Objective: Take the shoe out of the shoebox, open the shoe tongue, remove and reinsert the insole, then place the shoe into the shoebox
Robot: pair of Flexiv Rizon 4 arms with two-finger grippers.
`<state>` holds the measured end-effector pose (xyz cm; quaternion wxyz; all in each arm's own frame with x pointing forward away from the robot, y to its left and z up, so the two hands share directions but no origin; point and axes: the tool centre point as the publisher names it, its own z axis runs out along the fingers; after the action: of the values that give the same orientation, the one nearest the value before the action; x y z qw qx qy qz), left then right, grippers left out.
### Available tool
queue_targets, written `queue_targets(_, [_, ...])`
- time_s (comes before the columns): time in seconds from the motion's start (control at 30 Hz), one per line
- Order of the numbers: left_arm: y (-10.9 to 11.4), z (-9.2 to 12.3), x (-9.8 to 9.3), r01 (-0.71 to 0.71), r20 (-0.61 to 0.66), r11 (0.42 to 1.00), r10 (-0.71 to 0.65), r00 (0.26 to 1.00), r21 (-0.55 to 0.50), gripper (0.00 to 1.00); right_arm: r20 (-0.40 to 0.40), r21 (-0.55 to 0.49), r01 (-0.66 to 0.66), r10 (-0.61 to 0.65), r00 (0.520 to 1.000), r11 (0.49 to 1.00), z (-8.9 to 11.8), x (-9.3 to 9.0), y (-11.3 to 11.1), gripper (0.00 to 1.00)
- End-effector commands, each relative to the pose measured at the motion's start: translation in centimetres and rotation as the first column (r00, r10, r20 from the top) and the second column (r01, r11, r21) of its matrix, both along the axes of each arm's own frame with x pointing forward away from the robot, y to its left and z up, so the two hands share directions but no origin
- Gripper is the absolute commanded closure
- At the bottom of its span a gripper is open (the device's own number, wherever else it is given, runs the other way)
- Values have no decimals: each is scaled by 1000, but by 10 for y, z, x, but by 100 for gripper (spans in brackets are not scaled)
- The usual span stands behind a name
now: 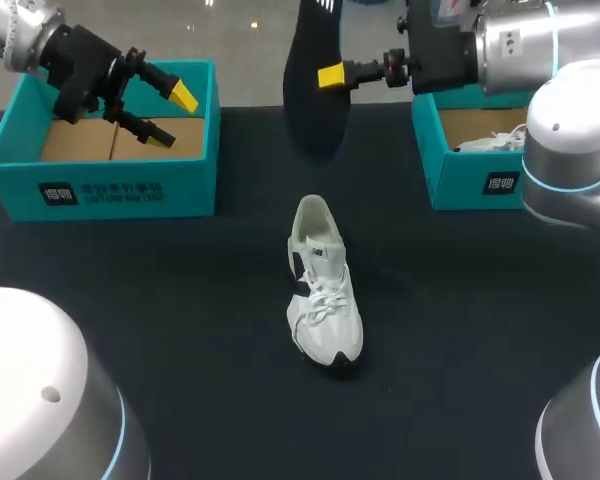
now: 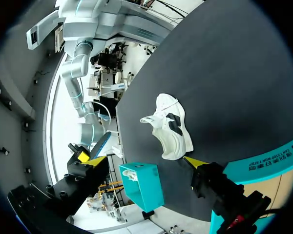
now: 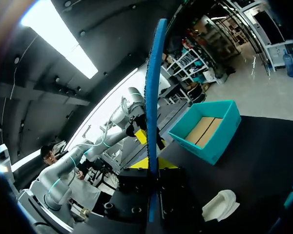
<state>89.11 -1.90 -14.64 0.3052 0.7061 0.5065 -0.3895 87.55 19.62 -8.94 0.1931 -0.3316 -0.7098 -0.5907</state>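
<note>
A white shoe (image 1: 325, 290) stands upright mid-table on the black cloth, toe toward the front edge; it also shows as the shoe (image 2: 171, 129) and the shoe (image 3: 219, 204). Its dark insole (image 1: 315, 80) hangs upright in the air above the table's far side, with my right gripper (image 1: 325, 76) shut on it. Edge-on, the insole (image 3: 154, 97) rises from between the yellow tips of the right gripper (image 3: 151, 165). My left gripper (image 1: 165, 110) hovers open and empty over the left teal shoebox (image 1: 100, 185). From the left gripper (image 2: 139, 160) the shoe lies ahead.
A second teal shoebox (image 1: 470, 175) stands at the back right with another white shoe (image 1: 490, 143) inside. The left shoebox (image 3: 207, 129) shows a bare cardboard floor. Black cloth lies open around the shoe on all sides.
</note>
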Motion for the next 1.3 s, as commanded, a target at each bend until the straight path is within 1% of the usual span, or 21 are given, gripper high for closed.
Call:
queue_targets(0.03, [0,1,0,0,0,1000,0,1000,3,0,32,7,5,-5,999,1000,-12,12,16,100])
queue_targets(0.13, [0,1,0,0,0,1000,0,1000,3,0,61,-22,-3,4,998,1000,-24,16,19,100])
queue_targets(0.3, [0,1,0,0,0,1000,0,1000,3,0,85,-20,-10,12,996,1000,-44,19,22,100])
queue_targets(0.6, [0,1,0,0,0,1000,0,1000,3,0,74,-9,-16,16,997,1000,-88,16,20,100])
queue_targets(0.63, [0,1,0,0,0,1000,0,1000,3,0,84,-7,-17,17,996,1000,-91,15,20,100])
queue_targets(0.8, [0,1,0,0,0,1000,0,1000,3,0,71,-23,-15,16,997,1000,-107,10,16,100])
queue_targets(0.9, [0,1,0,0,0,1000,0,1000,3,0,69,-14,9,-8,998,1000,-110,6,14,100])
queue_targets(1.3, [0,1,0,0,0,1000,0,1000,3,0,69,-14,9,-8,998,1000,-110,6,14,100])
